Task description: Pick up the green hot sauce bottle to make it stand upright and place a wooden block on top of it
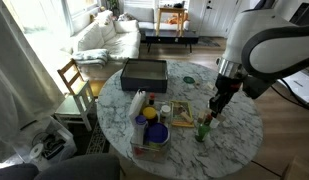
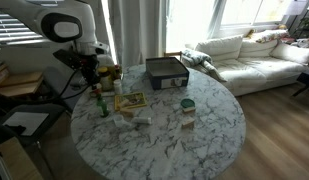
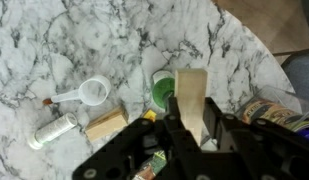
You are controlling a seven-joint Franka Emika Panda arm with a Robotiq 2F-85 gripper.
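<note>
The green hot sauce bottle (image 1: 203, 128) stands upright on the marble table (image 1: 234, 135); it also shows in an exterior view (image 2: 102, 105). My gripper (image 1: 220, 100) hangs just above and beside it, also seen in an exterior view (image 2: 91, 70). In the wrist view the gripper (image 3: 191, 118) is shut on a pale wooden block (image 3: 191, 92) held upright between the fingers. The bottle is just left of the held block there. Another wooden block (image 3: 106, 123) lies on the table.
A dark tray (image 1: 144, 72) sits at the far side of the table. A white bottle (image 1: 140, 103) and a blue and yellow container (image 1: 151, 125) stand nearby. The green bottle, a white scoop (image 3: 92, 92) and a small lying bottle (image 3: 54, 130) are below me.
</note>
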